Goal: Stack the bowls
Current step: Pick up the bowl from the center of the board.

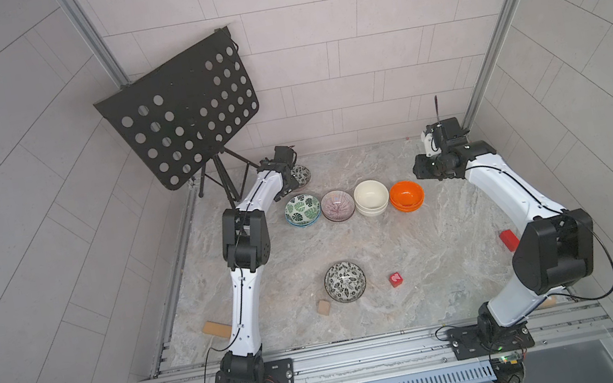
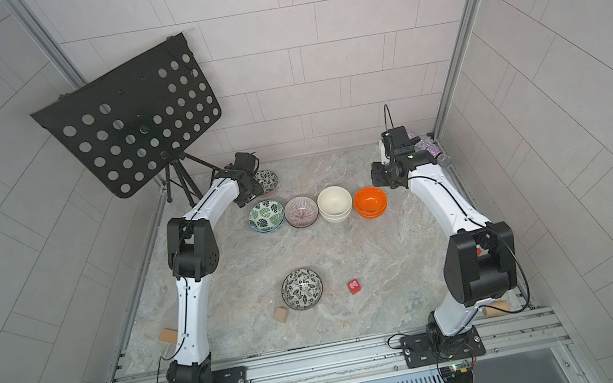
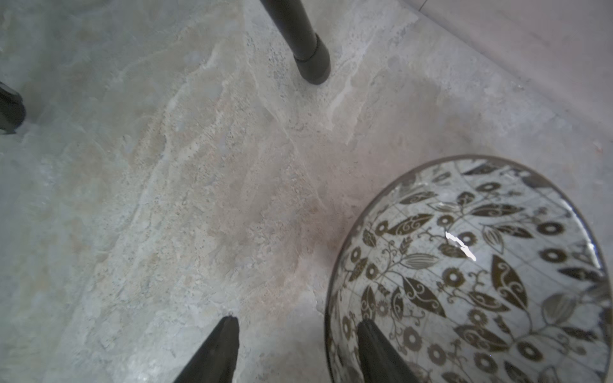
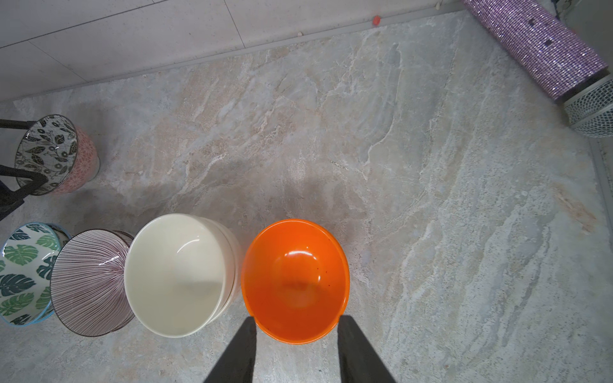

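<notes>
Left fingers (image 3: 219, 351) sit spread astride the rim of the back leaf bowl (image 3: 464, 265); right fingers (image 4: 238, 351) spread, empty. Next up: pinch it, lift onto its twin (image 1: 344, 281).

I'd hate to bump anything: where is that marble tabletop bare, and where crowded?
Bare: the band between the row of coloured bowl stacks and the front black-and-white leaf-patterned bowl; the strip from that row to the back wall. Crowded: the far corner around the black music stand.

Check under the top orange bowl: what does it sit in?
A second orange bowl: only its rim shows below the top orange bowl. Its inside is covered, so nothing there can be checked.
</notes>
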`<state>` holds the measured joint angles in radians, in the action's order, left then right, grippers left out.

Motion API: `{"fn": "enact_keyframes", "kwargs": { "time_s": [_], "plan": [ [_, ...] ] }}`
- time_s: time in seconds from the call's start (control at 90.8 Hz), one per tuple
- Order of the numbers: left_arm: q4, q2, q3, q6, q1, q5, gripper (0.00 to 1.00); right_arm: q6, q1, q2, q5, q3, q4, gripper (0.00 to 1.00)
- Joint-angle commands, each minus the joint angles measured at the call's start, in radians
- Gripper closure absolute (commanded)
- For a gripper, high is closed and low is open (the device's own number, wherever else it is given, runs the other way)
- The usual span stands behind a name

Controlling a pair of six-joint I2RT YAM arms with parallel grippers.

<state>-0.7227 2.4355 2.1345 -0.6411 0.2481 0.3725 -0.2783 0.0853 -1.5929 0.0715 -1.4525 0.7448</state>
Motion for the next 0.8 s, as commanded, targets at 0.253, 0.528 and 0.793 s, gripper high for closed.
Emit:
{"fn": "enact_keyframes", "kwargs": {
  "time_s": [0.253,0.528,0.793],
  "plan": [
    [0.045,0.054,0.050,-0.015,-0.022,-0.061,0.75,0.017,0.017,-0.004,-0.007,0.003,-0.025,0.57],
    [0.111,0.023,0.054,0.005,-0.019,-0.084,0.98,0.021,0.031,-0.012,-0.012,0.009,-0.026,0.56],
    [0.136,-0.094,0.046,0.032,-0.012,-0.146,1.00,0.019,0.039,-0.002,-0.024,-0.004,-0.012,0.56]
  ]
}}
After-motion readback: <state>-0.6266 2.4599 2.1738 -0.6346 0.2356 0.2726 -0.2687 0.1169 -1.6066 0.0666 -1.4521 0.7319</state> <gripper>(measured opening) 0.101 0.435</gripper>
